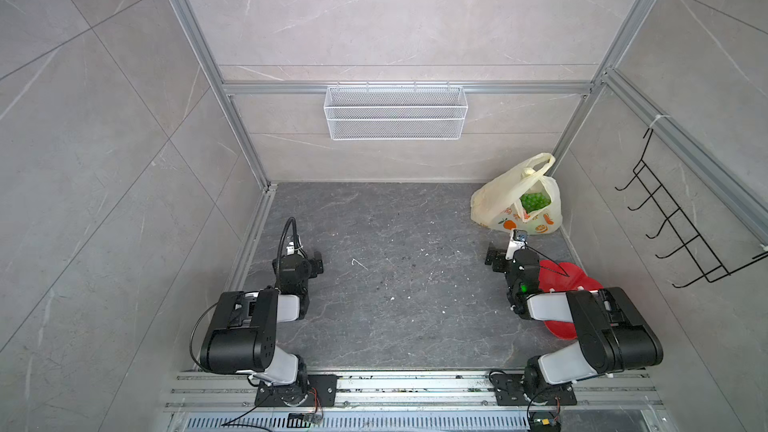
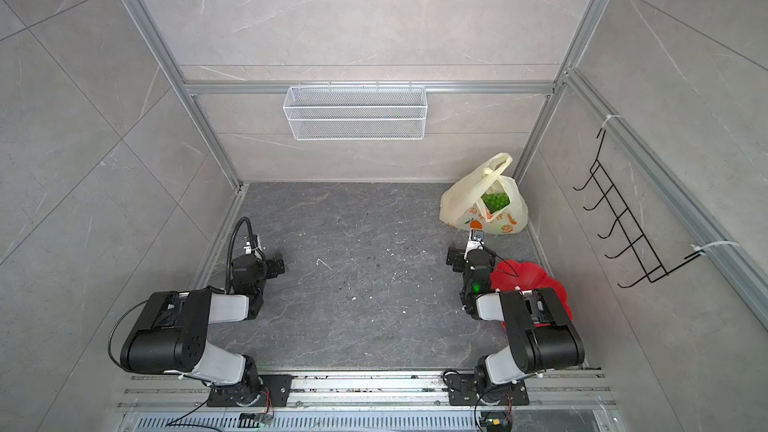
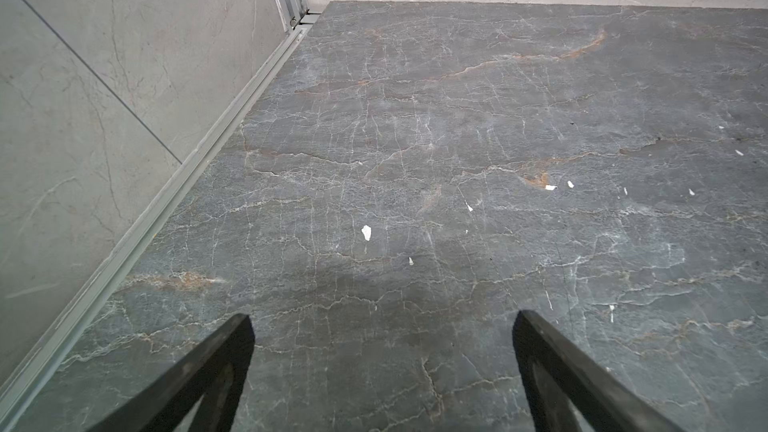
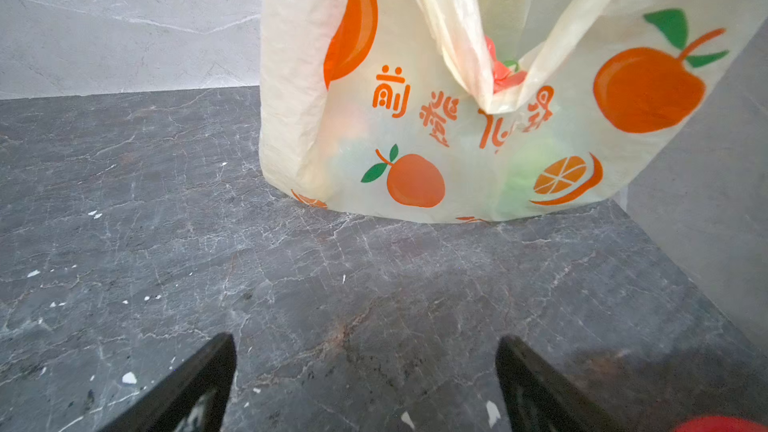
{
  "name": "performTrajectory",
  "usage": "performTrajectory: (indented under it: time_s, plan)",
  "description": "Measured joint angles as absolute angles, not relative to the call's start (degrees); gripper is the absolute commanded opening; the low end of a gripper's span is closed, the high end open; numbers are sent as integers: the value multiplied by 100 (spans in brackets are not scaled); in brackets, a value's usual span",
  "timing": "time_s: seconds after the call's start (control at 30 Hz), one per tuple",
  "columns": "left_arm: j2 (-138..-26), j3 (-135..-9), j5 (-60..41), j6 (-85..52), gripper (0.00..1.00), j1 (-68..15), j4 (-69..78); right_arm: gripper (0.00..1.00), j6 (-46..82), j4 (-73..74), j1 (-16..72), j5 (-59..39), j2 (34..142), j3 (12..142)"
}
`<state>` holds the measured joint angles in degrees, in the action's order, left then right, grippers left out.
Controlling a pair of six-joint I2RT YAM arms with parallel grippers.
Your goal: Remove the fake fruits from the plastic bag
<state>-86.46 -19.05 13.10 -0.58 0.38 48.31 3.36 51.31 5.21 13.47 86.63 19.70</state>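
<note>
The plastic bag (image 1: 494, 203) stands in the far right corner of the worktop (image 1: 395, 284), mouth open, green grapes (image 1: 535, 200) showing inside (a red fruit (image 4: 505, 74) peeks out between the handles). The right fingers (image 4: 212, 367) are spread wide, near the bag but not touching it. The left fingers (image 3: 224, 359) are spread too, over bare worktop.

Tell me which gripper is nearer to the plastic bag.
Right. The right gripper sits open just short of the plastic bag, facing it without touching. The left gripper, also open, is across the table, far from the bag.
</note>
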Motion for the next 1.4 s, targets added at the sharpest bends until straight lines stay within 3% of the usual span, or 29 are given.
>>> performTrajectory:
  time_s: [1.4]
  plan:
    - [-8619,-1898,1315,-56,100,12,4827,100,301,5135,521,1262,8659,1970]
